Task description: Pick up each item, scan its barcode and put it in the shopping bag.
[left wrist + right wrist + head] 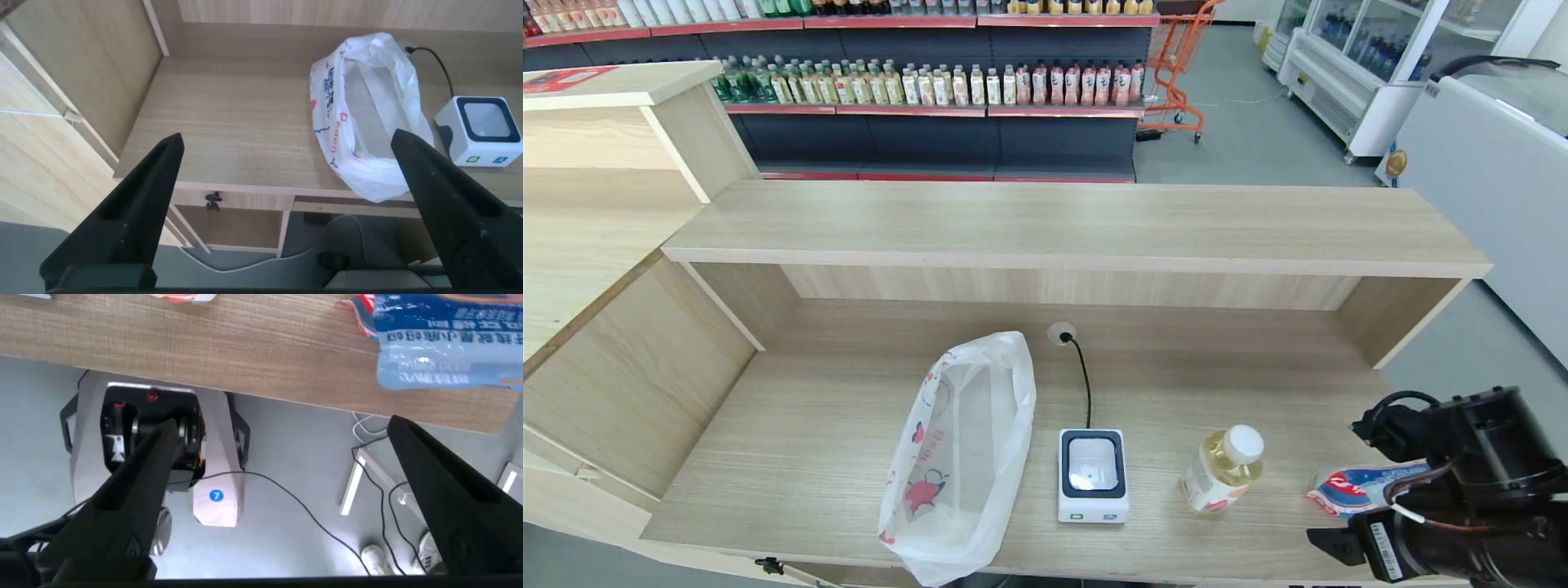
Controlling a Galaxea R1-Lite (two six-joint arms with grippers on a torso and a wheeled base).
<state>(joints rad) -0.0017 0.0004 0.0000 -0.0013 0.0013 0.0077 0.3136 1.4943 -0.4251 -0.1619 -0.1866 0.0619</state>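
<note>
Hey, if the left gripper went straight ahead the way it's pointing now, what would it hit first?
Probably the bare counter top near its front edge, just beside the shopping bag. The left gripper is open; depth is hard to judge.

Matt wood-grain counter, plastic goods, matt black grippers.
Counter (pixel 792 457) pale wood-grain laminate, matt, fine straight grain; same finish on the raised shelf (pixel 1078 224). Shopping bag (pixel 964 457) thin translucent white plastic film, crinkled, faint sheen, red print. Scanner (pixel 1093 475) smooth white hard plastic shell, dark glossy frame round a pale window; its cable (pixel 1085 384) black, rubbery-looking. Bottle (pixel 1217 478) clear glossy plastic over yellow liquid, smooth white plastic cap; label paper or film, cannot tell. Packet (pixel 1356 488) shiny printed plastic film, wrinkled, blue, white and red. Left gripper (pixel 288 140) and right gripper (pixel 284 426): fingers matt black, plastic-looking, smooth flat faces.
</note>
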